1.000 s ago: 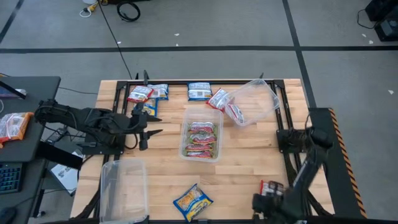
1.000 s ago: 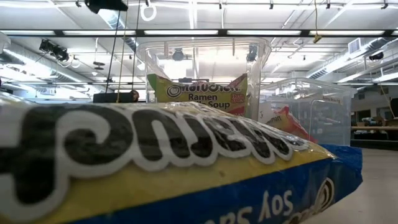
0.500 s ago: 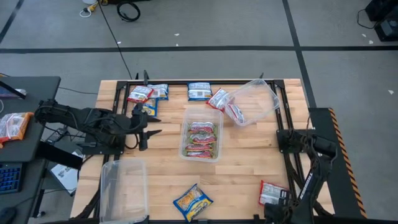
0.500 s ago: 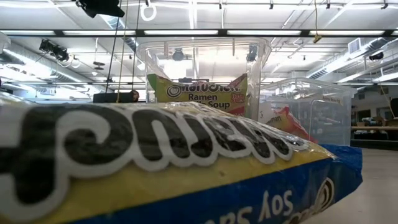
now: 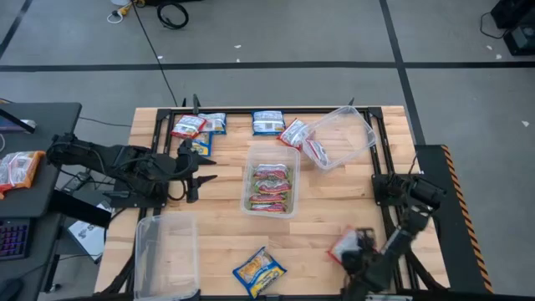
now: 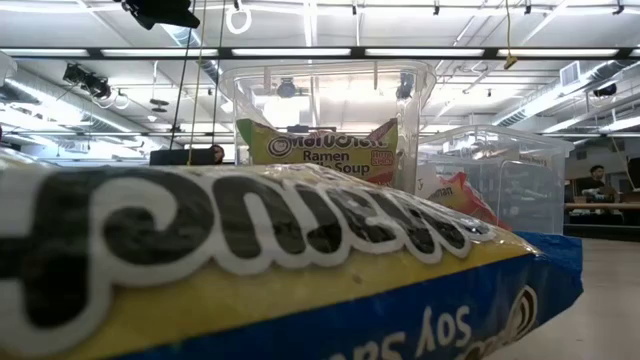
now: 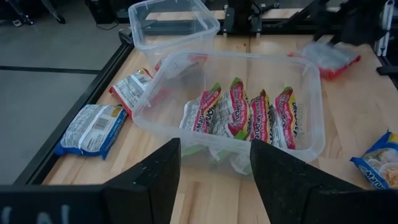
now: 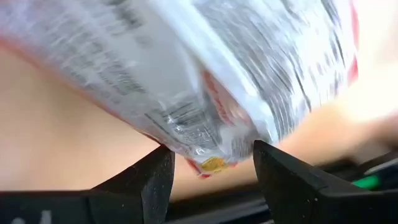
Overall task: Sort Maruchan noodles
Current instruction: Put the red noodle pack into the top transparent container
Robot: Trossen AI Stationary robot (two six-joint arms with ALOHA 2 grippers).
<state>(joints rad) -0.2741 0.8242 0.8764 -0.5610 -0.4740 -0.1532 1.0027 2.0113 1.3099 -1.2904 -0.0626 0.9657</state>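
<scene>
My right gripper [image 5: 353, 253] is at the table's near right, part open around a red-and-white noodle packet [image 5: 343, 245], which fills the right wrist view [image 8: 205, 68]. My left gripper [image 5: 198, 171] is open and empty at the table's left and faces the middle clear tub [image 5: 269, 152], which holds several green-pink packets [image 7: 239, 118] standing on edge. A blue-and-yellow packet [image 5: 259, 271] lies flat near the front edge. Blue packets [image 5: 267, 122] and a red one [image 5: 188, 126] lie along the far edge. My right gripper is part open around one end of the red-and-white packet, which reaches down between the two fingers [image 8: 146, 183]. The rest of the packet spreads out beyond the fingertips. Whether it is lifted clear of the table I cannot tell.
A tilted clear tub [image 5: 343, 134] at the far right leans on a red packet [image 5: 305, 144]. An empty clear tub [image 5: 165, 249] stands at the near left. In the low view the blue-and-yellow packet [image 6: 250, 270] blocks most of the table. A side desk [image 5: 25, 167] stands left of the table.
My right gripper has swung toward the far edge. The red-and-white packet has gone with it, from the near right corner inward.
</scene>
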